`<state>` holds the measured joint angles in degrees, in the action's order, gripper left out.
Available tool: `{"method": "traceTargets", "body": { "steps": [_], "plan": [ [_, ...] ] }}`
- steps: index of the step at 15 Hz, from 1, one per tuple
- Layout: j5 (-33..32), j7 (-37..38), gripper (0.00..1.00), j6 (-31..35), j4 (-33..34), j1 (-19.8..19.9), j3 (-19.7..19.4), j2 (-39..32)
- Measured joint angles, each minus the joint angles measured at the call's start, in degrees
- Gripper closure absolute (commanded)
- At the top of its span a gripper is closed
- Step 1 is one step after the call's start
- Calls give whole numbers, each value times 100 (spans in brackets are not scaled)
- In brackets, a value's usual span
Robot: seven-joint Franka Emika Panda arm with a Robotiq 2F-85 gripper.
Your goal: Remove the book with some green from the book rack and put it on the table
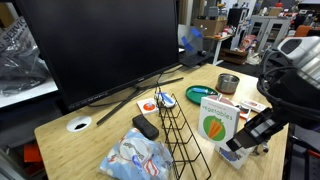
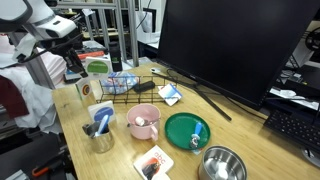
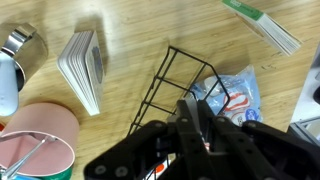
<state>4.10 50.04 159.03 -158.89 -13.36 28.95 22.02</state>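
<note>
jaws look clenched on something; book with some green (image 1: pixel 217 122) stands on the desk (image 3: pixel 130 30), so we lift away slowly, clear of the book rack (image 1: pixel 178 130).

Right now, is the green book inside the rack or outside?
Outside: the book with some green stands upright on the table beside the book rack.

The white-and-green book (image 1: pixel 217 120) stands upright on the table (image 1: pixel 105 120), beside the black wire book rack (image 1: pixel 178 130).
</note>
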Motion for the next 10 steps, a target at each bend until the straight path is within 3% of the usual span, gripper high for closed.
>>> {"method": "traceTargets", "body": {
  "steps": [3, 10],
  "plan": [
    [-303, 521, 96, -160, 0, 43, 305, 122],
    [-333, 1785, 96, -1043, -8, -200, 996, 313]
  ]
}}
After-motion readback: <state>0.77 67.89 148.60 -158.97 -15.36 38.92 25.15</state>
